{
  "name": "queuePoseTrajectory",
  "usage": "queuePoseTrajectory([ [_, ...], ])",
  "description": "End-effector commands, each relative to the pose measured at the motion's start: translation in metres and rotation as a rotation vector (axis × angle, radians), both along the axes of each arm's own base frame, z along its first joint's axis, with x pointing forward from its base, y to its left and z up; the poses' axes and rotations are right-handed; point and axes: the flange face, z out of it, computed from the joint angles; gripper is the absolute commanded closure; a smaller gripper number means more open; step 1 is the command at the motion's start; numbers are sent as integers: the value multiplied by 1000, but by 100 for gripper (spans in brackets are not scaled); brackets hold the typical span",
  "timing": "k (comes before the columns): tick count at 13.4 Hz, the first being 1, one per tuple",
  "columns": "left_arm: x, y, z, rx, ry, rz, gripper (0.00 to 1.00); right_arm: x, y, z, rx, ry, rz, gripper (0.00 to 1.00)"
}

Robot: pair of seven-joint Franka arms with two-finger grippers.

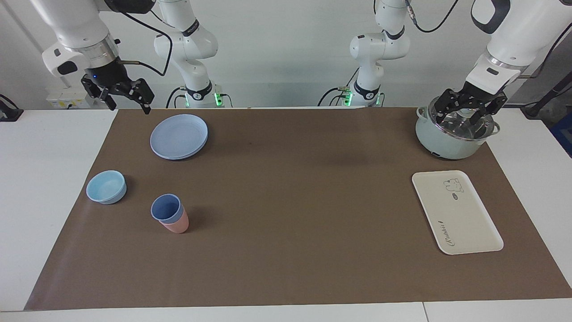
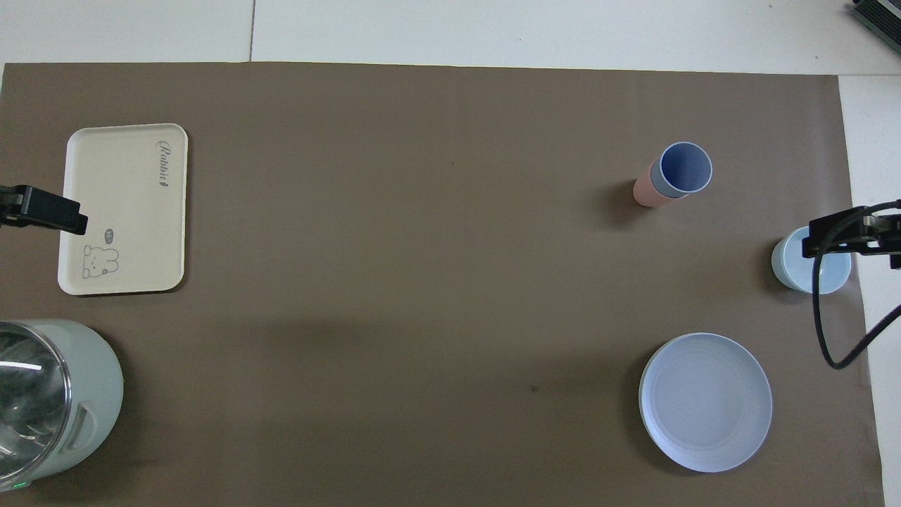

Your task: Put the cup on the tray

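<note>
Periwinkle-blue and handleless, the cup (image 1: 166,208) is a small tapered matte tumbler nested upright inside a salmon-pink tumbler (image 1: 176,226) of the same size, so only its upper part and dark blue inside show. The pair stands on the brown mat (image 1: 286,214) toward the right arm's end of the table, farther from the robots than the round blue plate (image 1: 179,136) and beside the low light-blue bowl (image 1: 106,187). Well apart from it, toward the left arm's end, lies the tray (image 1: 473,232), flat, cream-white and rectangular with rounded corners, a raised rim, a small cartoon animal drawing and script lettering; nothing rests on it. Nearer to the robots than the tray sits a pale green pot (image 1: 451,143) with a glass lid. The right gripper (image 1: 127,105) hangs in the air over the mat near the light-blue bowl, fingers apart and holding nothing. The left gripper (image 1: 469,117) hangs high up near the tray, its fingers also spread, gripping nothing. The mat covers most of a white table (image 1: 44,179), whose bare top shows at both ends. A plain pale wall (image 1: 286,53) stands at the robots' backs, with black cables trailing from both arms.
</note>
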Motion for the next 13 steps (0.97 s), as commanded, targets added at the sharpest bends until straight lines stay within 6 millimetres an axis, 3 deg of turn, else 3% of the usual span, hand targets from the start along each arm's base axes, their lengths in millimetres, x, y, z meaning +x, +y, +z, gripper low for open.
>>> queuePoseTrajectory([
  [1, -9, 2, 0, 19, 2, -2, 0, -2, -2, 0, -5, -13, -18, 0],
  [5, -9, 2, 0, 19, 4, -2, 0, -1, -3, -10, -1, -23, 14, 0],
  [6, -9, 2, 0, 19, 4, -2, 0, 2, -9, -12, -1, -66, 98, 0],
  [9, -9, 2, 0, 19, 2, -2, 0, 3, -64, -28, 73, -133, 376, 0],
  [10, -9, 2, 0, 19, 4, -2, 0, -1, -83, -42, 94, -194, 474, 0],
  [13, -9, 2, 0, 19, 4, -2, 0, -3, -112, -78, 169, -325, 696, 0],
])
